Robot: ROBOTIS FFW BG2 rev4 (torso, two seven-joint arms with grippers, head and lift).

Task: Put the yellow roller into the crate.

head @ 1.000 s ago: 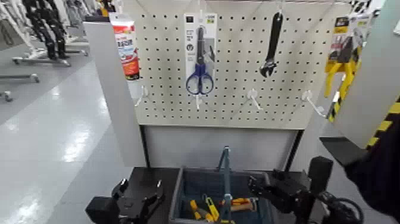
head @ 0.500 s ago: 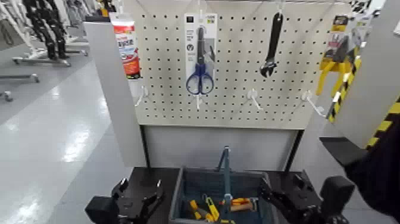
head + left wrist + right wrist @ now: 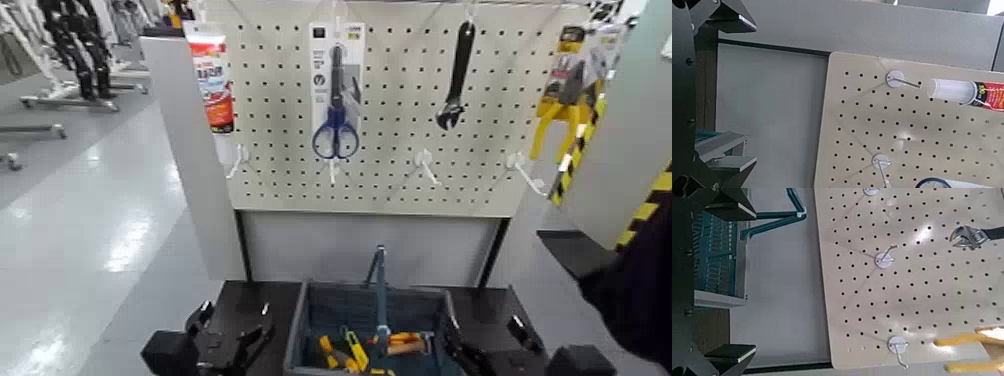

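Evidently our right claw (image 3: 484, 330) stands apart and empty, like our parked left claw (image 3: 236, 314). Between them, the crate (image 3: 299, 327) gathers yellow tools (image 3: 355, 348), probably including the yellow roller, though we can't single it out; beyond, hooks (image 3: 428, 166) keep packaged goods upright.

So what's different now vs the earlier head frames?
Right end effector moved back and slightly up, away from above the crate's right side; nothing taken hold of or let go. The pliers pack on the pegboard swung slightly. Left end effector, crate and scissors essentially as before.
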